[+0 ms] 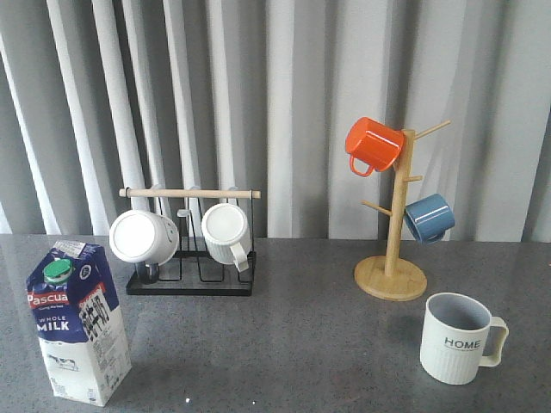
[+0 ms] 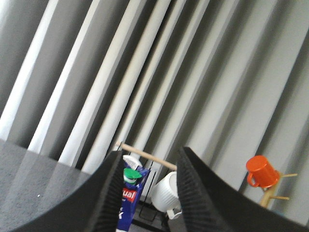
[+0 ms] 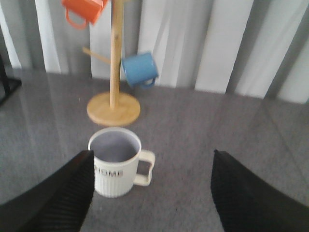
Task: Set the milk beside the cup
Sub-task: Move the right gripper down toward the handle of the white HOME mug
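Note:
The milk carton (image 1: 77,323), dark blue above and white below with a green cap, stands upright at the front left of the table. It also shows in the left wrist view (image 2: 129,200), ahead of and between the jaws. The ribbed off-white "HOME" cup (image 1: 458,337) stands at the front right, handle to the right; it also shows in the right wrist view (image 3: 116,162). My left gripper (image 2: 148,193) is open and empty, short of the milk. My right gripper (image 3: 152,191) is open and empty, above and short of the cup. Neither gripper shows in the front view.
A black wire rack (image 1: 191,280) with a wooden rod holds two white mugs (image 1: 144,237) behind the milk. A wooden mug tree (image 1: 392,277) holds an orange mug (image 1: 373,144) and a blue mug (image 1: 429,217) behind the cup. Grey curtains hang at the back.

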You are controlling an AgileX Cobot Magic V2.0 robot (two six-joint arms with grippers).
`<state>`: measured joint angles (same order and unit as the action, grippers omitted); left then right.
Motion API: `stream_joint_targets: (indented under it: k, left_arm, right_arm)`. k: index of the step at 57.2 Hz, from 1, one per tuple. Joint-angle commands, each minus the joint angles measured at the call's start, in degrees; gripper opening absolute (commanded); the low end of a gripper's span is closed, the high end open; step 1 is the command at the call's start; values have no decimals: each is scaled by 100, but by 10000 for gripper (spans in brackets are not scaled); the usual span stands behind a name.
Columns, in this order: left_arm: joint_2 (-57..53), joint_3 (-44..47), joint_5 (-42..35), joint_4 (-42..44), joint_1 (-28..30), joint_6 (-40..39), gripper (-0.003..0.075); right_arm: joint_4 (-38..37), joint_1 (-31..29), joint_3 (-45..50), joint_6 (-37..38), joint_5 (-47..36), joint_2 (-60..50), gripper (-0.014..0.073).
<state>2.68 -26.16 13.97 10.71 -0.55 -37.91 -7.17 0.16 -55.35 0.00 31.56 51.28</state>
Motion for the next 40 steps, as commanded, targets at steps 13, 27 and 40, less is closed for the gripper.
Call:
stream_joint_targets:
  k: [13,27,40]
  left_arm:
    - [1587,-886,385,-402,-7,1279,273]
    - [1988,-900,356,-397,-7,1375,273]
    - [1991,-900,374,-397,-7,1375,273]
  right_arm:
    - [-692,-43,-172,410,-178,1296,489]
    - [-1001,-43,440,822,-934,1373,489]
    - [-1069,-43,460,919,-955,1373,489]
